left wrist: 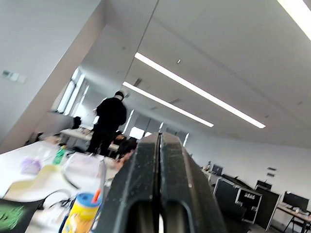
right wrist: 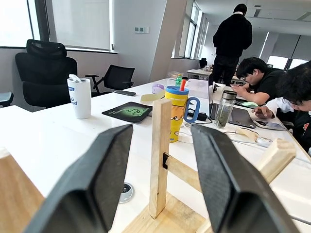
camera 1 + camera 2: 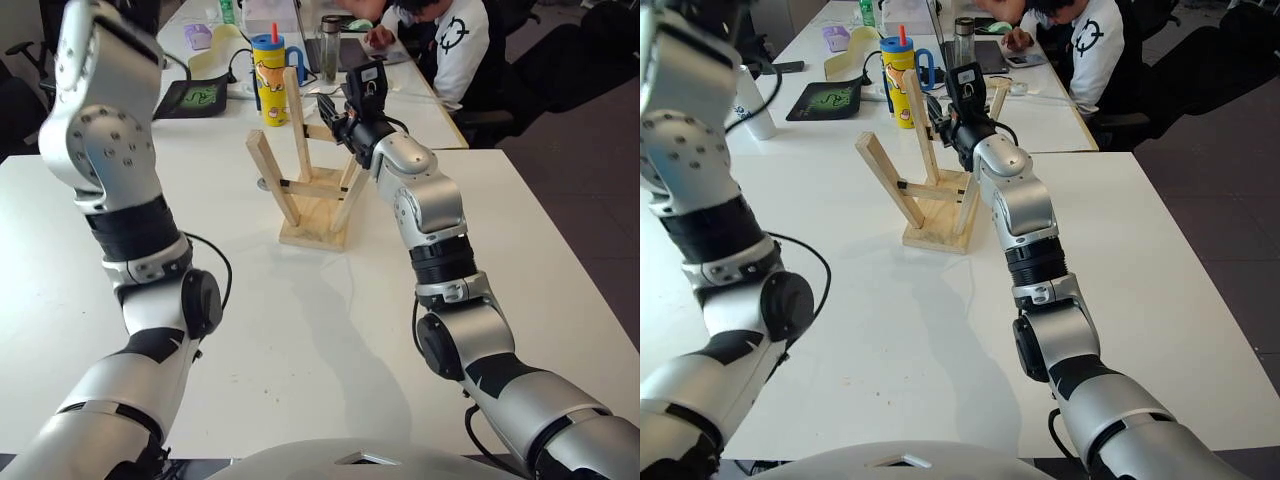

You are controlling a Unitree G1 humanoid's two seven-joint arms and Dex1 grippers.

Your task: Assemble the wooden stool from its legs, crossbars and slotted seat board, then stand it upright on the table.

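The wooden stool (image 3: 315,200) rests upside down on the desk (image 3: 300,330), seat board (image 3: 312,235) flat on the surface and legs pointing up; it looks like light, stiff softwood with a dry, unslippery grain, though the joints seem only push-fitted, so a pull may loosen them. I judge the best hold is low on a leg or across a crossbar close to its joint, not at a leg tip, where leverage could rack the frame.

The right pincer (image 3: 328,112) is partly open beside the upright leg (image 2: 161,155); from the wrist the leg shows in the gap, untouched, though whether it is between the fingers or just ahead I cannot tell. The left pincer (image 1: 160,184) is raised well above the desk, its fingers pressed together on nothing.

Count: one seat board; three legs plain, a fourth seemingly behind the right pincer; two crossbars (image 3: 315,187) visible.
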